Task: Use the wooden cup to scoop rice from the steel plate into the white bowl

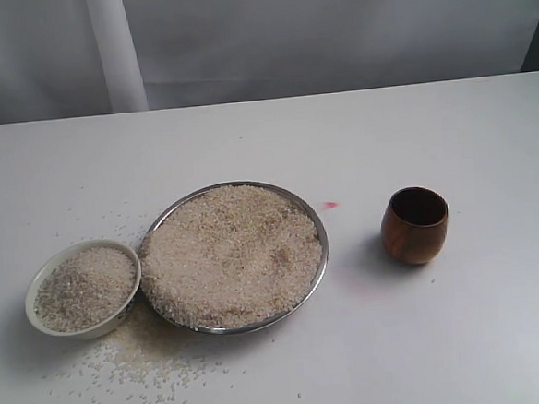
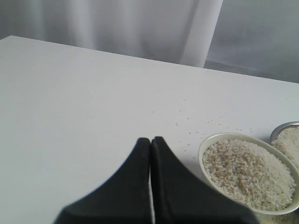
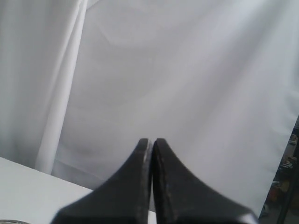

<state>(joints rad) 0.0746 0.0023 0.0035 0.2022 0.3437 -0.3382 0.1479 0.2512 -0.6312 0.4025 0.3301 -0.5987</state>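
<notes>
The steel plate (image 1: 315, 225) lies mid-table, heaped with rice (image 1: 231, 253). To its left the white bowl (image 1: 45, 273) holds a mound of rice (image 1: 86, 287) of its own. The wooden cup (image 1: 415, 225) stands upright and alone to the right of the plate, its dark inside showing. Neither arm appears in the exterior view. In the left wrist view my left gripper (image 2: 151, 140) is shut on nothing, beside the white bowl (image 2: 212, 138), apart from it, with the plate's rim (image 2: 280, 129) just past it. My right gripper (image 3: 152, 141) is shut and empty, facing the white curtain.
Loose grains (image 1: 142, 359) are scattered on the white table in front of the bowl and plate. A small red mark (image 1: 330, 204) lies between plate and cup. A white curtain (image 1: 267, 36) hangs behind the table's back edge.
</notes>
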